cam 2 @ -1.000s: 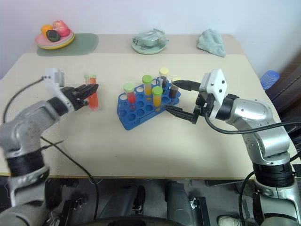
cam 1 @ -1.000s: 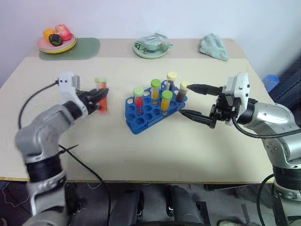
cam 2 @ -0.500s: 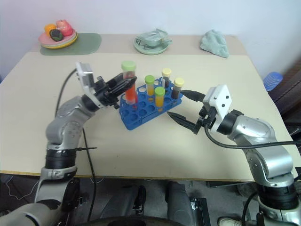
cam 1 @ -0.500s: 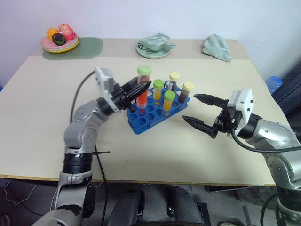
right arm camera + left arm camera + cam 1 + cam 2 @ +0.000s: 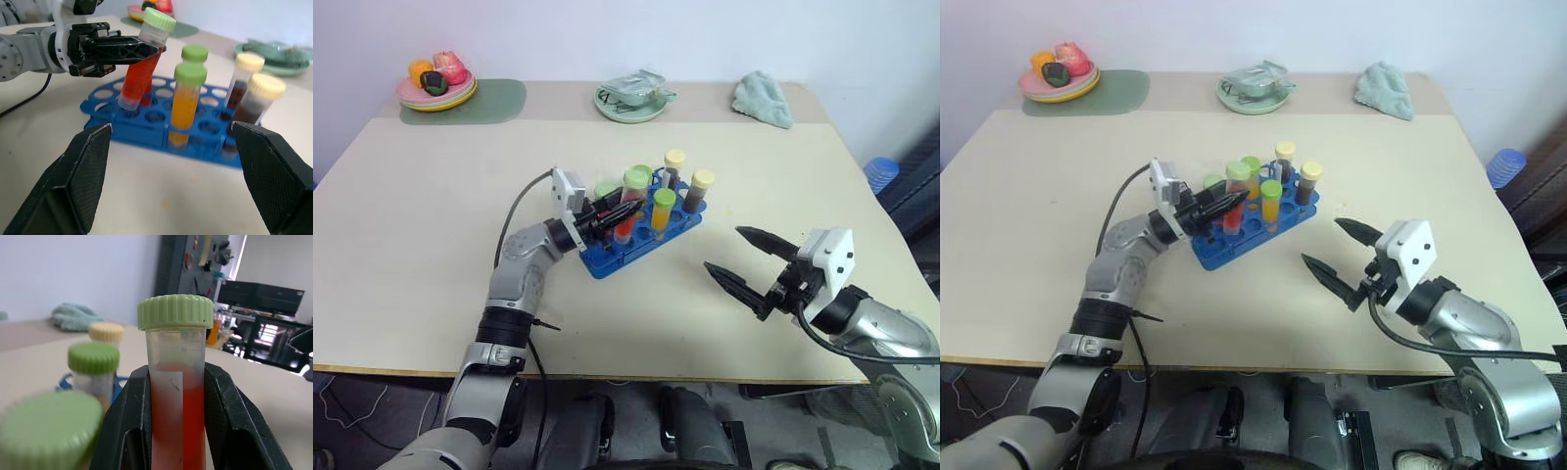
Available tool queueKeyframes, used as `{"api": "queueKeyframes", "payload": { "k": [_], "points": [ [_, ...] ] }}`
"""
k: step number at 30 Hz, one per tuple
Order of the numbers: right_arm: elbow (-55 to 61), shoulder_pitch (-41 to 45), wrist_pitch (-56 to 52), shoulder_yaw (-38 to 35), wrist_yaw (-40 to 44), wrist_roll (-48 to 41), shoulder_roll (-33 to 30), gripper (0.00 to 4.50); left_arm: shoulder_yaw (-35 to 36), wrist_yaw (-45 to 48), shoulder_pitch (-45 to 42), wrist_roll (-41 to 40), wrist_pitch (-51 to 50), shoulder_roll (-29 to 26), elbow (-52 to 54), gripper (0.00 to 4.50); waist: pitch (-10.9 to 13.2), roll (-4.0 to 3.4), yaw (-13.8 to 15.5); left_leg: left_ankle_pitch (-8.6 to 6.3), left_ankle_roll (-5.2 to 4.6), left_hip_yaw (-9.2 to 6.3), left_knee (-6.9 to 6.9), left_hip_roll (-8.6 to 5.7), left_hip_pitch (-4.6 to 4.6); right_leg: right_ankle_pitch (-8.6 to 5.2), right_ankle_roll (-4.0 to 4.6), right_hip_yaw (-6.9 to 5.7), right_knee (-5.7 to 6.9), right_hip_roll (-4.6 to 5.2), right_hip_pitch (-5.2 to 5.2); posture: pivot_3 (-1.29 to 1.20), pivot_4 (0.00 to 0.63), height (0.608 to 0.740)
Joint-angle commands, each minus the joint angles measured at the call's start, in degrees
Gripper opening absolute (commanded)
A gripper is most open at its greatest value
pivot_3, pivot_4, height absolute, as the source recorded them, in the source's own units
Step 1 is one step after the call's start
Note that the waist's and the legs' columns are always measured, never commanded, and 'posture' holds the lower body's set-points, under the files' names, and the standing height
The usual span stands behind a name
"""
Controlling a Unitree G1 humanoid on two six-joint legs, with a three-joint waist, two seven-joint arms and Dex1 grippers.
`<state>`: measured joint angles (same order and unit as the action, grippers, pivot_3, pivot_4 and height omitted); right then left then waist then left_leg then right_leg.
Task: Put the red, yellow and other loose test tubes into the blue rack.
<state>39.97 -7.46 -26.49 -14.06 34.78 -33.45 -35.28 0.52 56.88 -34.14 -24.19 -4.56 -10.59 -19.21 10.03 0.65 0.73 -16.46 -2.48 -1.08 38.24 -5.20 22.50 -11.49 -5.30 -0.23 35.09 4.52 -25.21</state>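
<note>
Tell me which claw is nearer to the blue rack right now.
Left. The left claw is over the blue rack, shut on the red tube above a hole. The right claw hangs open off the rack's right side, apart from it.

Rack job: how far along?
Done: five capped tubes stand in the blue rack, among them a yellow one and two dark ones. In hand: the left gripper holds the red tube tilted, its tip at a rack hole, not yet seated. The right gripper is open, empty. Left: seat and release it.
</note>
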Motion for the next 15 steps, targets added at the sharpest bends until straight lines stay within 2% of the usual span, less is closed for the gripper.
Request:
{"api": "queueKeyframes", "payload": {
  "k": [1, 5, 15],
  "points": [
    [3.0, -1.2, 2.3, -1.3, -0.8, 0.3, 0.7, 4.01, -1.8, 2.3, -0.7, 1.4, 2.0, 0.0, -1.4, 0.8, 0.0, -0.01, 0.0, 0.0, 0.0, 0.0, 0.0, 0.0, 0.0, 0.0, 0.0, 0.0, 0.0, 0.0, 0.01, 0.0, 0.15, 0.74],
    [3.8, -1.8, 2.6, -0.9, -1.5, 0.6, 1.0, 4.01, -2.3, 3.1, -0.8, 2.4, 3.1, -0.3, -4.0, 0.8, -0.1, -0.01, 0.0, 0.0, -0.01, 0.0, 0.0, 0.0, -0.03, 0.0, 0.0, 0.0, 0.01, 0.0, 0.02, 0.0, 0.15, 0.74],
    [5.3, -0.3, 1.3, -0.5, -3.5, -0.1, 0.5, 4.01, -3.7, 0.1, -2.0, 8.6, 14.6, 0.6, -10.9, 0.8, -0.2, 0.02, 0.1, -0.05, -0.09, -0.01, 0.01, 0.0, -0.21, 0.0, 0.0, 0.0, -0.02, 0.01, 0.26, 0.0, 0.15, 0.74]
  ]
}}
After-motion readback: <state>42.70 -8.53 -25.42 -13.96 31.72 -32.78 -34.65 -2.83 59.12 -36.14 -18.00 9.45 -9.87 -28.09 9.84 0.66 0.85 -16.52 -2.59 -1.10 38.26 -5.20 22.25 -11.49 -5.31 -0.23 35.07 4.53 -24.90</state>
